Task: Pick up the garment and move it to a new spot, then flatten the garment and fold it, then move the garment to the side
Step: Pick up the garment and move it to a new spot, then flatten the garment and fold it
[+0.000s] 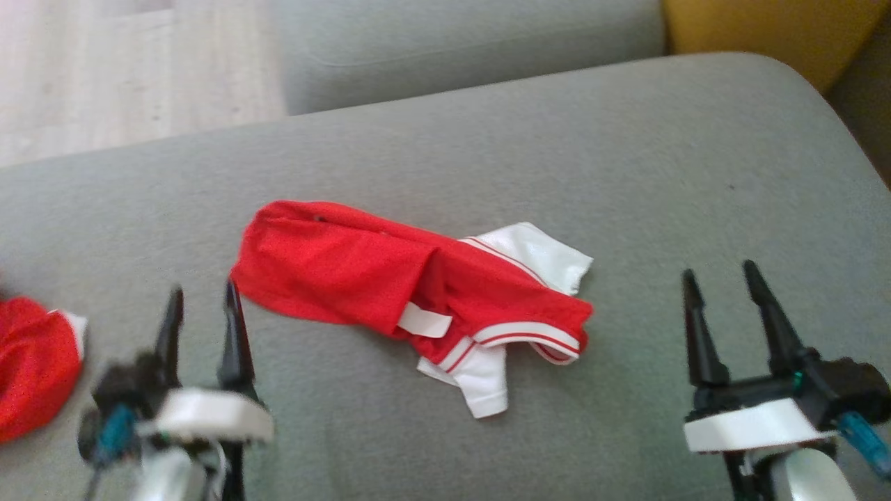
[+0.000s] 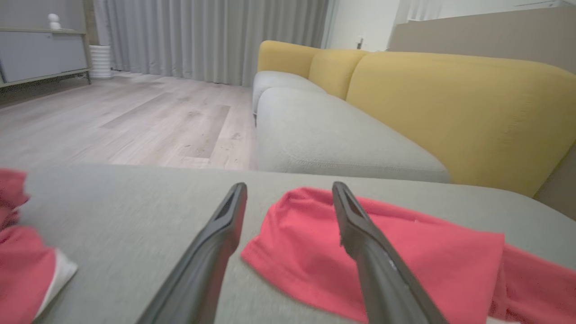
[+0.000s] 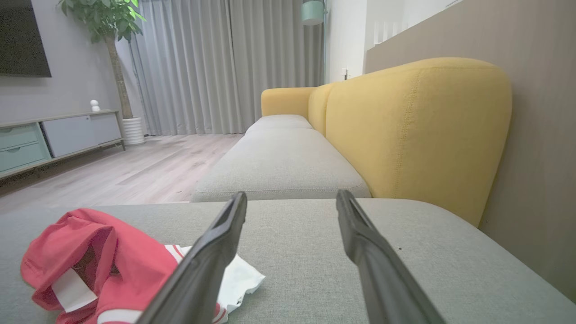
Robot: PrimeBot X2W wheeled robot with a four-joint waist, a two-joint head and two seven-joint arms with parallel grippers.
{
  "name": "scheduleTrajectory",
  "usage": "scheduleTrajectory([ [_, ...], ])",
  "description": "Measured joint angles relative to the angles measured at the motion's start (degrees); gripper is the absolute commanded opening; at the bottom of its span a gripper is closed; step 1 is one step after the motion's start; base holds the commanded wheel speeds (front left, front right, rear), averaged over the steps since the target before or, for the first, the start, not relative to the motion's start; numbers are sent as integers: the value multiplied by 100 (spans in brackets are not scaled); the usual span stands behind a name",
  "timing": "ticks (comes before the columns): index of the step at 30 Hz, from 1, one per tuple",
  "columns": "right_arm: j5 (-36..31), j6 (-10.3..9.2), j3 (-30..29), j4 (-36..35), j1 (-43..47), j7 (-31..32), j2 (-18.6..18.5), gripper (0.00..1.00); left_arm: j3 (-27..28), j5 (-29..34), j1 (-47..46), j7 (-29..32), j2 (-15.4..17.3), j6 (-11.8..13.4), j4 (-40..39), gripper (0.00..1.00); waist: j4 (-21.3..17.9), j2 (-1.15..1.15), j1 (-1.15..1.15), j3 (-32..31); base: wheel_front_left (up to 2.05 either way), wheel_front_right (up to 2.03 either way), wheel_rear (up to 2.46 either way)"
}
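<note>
A red garment [image 1: 362, 275] with white sleeves and striped trim lies crumpled in the middle of the grey sofa cushion [image 1: 626, 174]. My left gripper [image 1: 203, 296] stands open just left of its red hem, empty; the left wrist view has that hem [image 2: 315, 252] right beyond the two fingers. My right gripper [image 1: 720, 275] is open and empty, well to the right of the garment. From the right wrist the garment [image 3: 103, 265] lies at the lower left.
A second red and white garment [image 1: 31, 362] lies at the cushion's left edge, also seen as the other garment [image 2: 22, 261]. Yellow backrests [image 3: 414, 130] rise at the far right. Wooden floor [image 1: 104, 76] lies beyond the cushion's far left edge.
</note>
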Motion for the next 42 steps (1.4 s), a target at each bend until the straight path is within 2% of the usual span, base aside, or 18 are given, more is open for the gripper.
scheduleTrajectory([
  [2, -42, 0, -174, -40, 98, -1, -4, 100, -24, 76, 371, -158, -127, 97, -76, 100, 166, 0, 0, -62, 0, 0, 0],
  [6, -129, 0, -404, -70, 315, -1, -2, 100, 55, 138, 890, -288, -426, 99, -235, 100, 475, 0, 0, -173, 0, 0, 0],
  [9, -129, 0, -579, -62, 478, -1, 2, 100, 258, 449, 1198, -289, -576, 87, -525, 100, 684, 0, 0, -229, 0, 0, 0],
  [13, -130, 0, -722, -3, 539, -1, 34, 100, 673, 1067, 1499, -298, -738, -91, -959, 100, 854, 0, 0, -297, 0, 0, 0],
  [20, -127, 0, -750, 193, 587, -1, 88, 100, 1058, 1771, 1986, -305, -972, -475, -1225, 100, 878, 0, 0, -339, 0, 0, 0],
  [25, 20, 0, -750, 296, 598, -1, 96, 100, 1204, 1917, 2103, -305, -1087, -881, -1267, 100, 847, 0, 1, -353, 0, 0, 0],
  [28, 126, 0, -715, 328, 626, 0, 96, 100, 1284, 1938, 2167, -305, -1128, -1025, -1266, 100, 822, 0, 1, -369, 0, 0, 0],
  [32, 132, 0, -575, 382, 658, 0, 97, 100, 1404, 1983, 2168, -305, -1166, -1122, -1266, 100, 842, 0, 1, -374, 0, 0, 0],
  [42, 132, 0, -498, 417, 657, 0, 99, 100, 1489, 2025, 2168, -305, -1176, -1172, -1116, 100, 930, 0, 1, -399, 0, 0, 0],
])
